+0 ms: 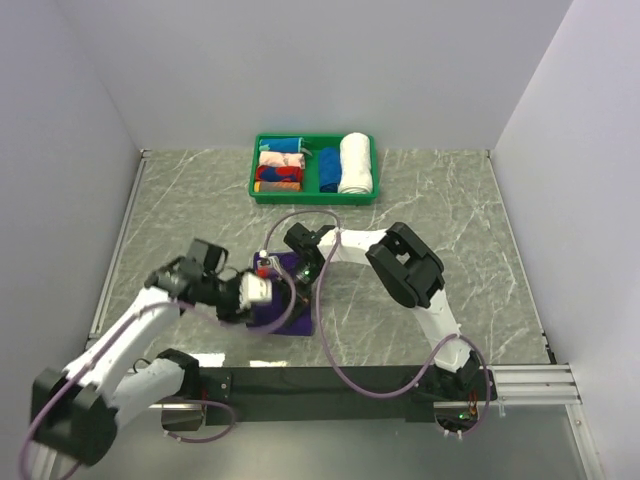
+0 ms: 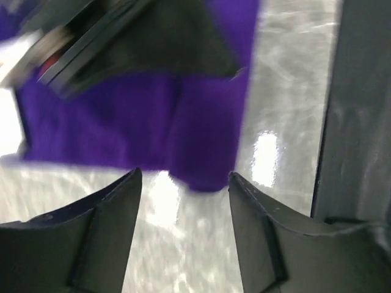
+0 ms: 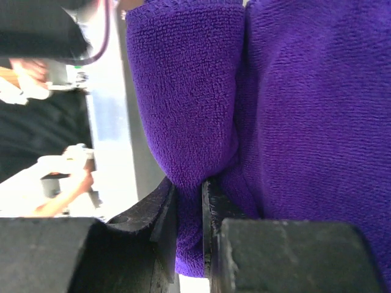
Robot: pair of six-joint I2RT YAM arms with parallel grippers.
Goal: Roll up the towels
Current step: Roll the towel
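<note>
The deep-purple towel lies folded on the marble tabletop close to the near edge, mostly hidden under both grippers in the top view. My left gripper hovers at its left side. In the left wrist view its fingers stand open just short of the towel's corner, with the corner showing between their tips. My right gripper reaches in from the far side. Its jaws are shut on a bunched fold of the towel.
A green tray at the back holds a rolled white towel, a blue one and several colourful rolls. A black rail runs along the near edge, seen again as a dark rail.
</note>
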